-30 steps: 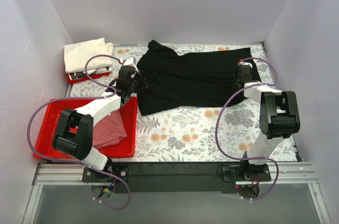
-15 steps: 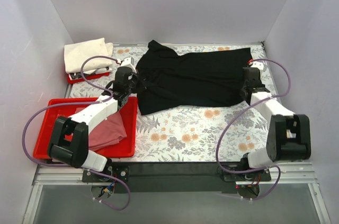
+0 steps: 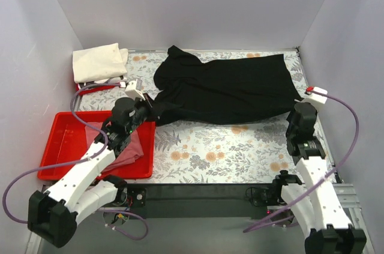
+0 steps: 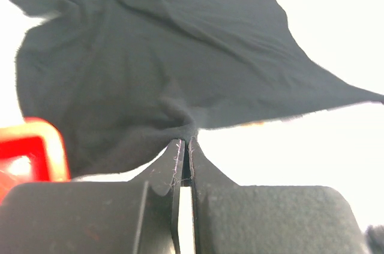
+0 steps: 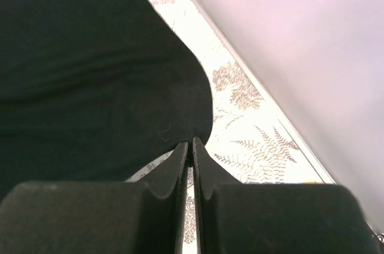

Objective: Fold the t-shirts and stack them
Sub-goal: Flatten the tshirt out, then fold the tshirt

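Black t-shirt (image 3: 228,89) lies stretched between both. Left hand (image 4: 186,146) pinches its near-left corner; right hand (image 5: 192,145) pinches near-right corner.

Top external: high, behind arm bases, looking down over whole table (image 3: 210,146). Left wrist: very near, low, facing past left gripper (image 4: 187,146) across black t-shirt (image 4: 150,56). Right wrist: equally near, past right gripper (image 5: 191,146). Shared by all: same shirt.
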`<state>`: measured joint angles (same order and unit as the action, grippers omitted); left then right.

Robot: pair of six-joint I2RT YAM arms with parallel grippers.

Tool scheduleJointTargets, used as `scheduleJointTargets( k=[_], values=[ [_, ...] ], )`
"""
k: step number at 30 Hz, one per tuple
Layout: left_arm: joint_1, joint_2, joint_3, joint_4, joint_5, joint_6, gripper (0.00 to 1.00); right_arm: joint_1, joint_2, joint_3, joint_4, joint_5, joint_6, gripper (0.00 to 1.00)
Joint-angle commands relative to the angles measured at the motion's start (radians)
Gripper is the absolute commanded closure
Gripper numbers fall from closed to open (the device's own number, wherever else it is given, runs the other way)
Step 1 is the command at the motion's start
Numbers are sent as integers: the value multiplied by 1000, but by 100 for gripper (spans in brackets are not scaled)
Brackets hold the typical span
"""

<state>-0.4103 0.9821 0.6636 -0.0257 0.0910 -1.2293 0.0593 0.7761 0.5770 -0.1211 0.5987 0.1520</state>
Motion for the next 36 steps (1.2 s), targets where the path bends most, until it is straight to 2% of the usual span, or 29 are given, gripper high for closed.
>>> scheduleJointTargets(
  k=[1, 5, 13, 18, 22, 26, 36],
  values=[
    [-91, -132, -48, -82, -16, -33, 100, -4, -177, -32, -44, -7, 4, 99],
    [-194, -246, -91, -144, -79, -87, 100, -1, -340, -69, -86, -48, 47, 99],
    [-315, -459, -144, -230, -50, -156, 100, -1, -587, -25, -176, 26, 89, 99],
    [-323, -516, -121, -261, 50, -156, 100, -1, -637, 26, -238, 56, 86, 99],
    [-323, -528, -104, -287, 59, -153, 100, -3, -626, 27, -244, 58, 87, 99],
    [-323, -482, -102, -283, -62, -136, 100, 0, -549, 32, -235, 44, 89, 99],
    [-323, -60, 5, -62, -330, 19, 100, -1, -264, -17, -91, 42, 60, 99]
  ],
)
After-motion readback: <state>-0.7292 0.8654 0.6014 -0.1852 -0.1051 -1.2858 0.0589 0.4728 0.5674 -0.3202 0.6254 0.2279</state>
